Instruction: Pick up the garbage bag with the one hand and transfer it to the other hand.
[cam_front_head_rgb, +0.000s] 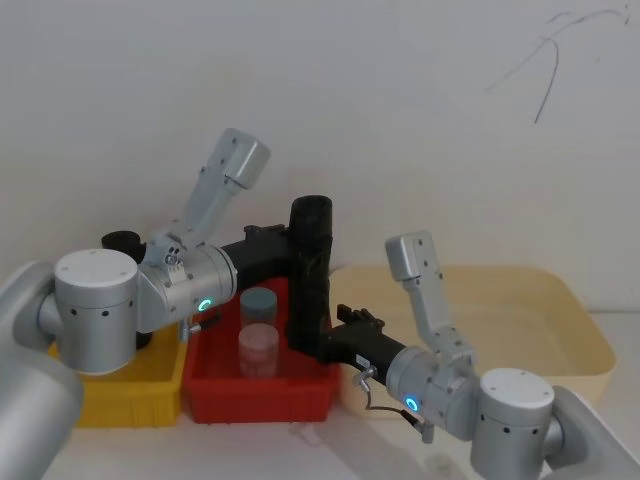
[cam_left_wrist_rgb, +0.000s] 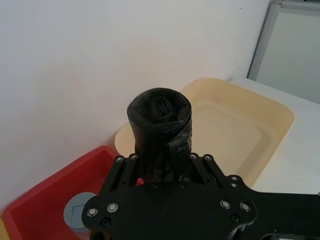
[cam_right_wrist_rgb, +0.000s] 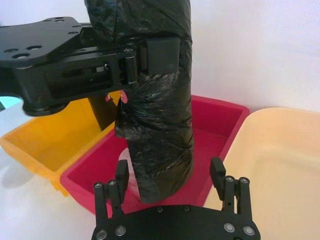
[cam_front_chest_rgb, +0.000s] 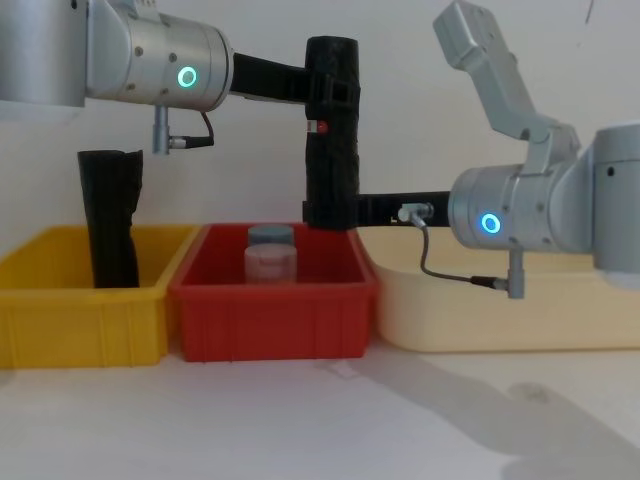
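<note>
- Pinching the bag (cam_front_chest_rgb: 331, 170) high up, left gripper (cam_front_chest_rgb: 319, 92) holds it over the red bin (cam_front_chest_rgb: 272, 300);
- right gripper (cam_right_wrist_rgb: 170, 167) spread round its lower end; an early release may drop it.

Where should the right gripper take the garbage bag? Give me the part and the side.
Grip the free lower end of the garbage bag, below the left gripper shut on its upper part. The roll stands upright above the red bin, so come in level from the robot's right; the open right gripper has a finger on either side there.
</note>
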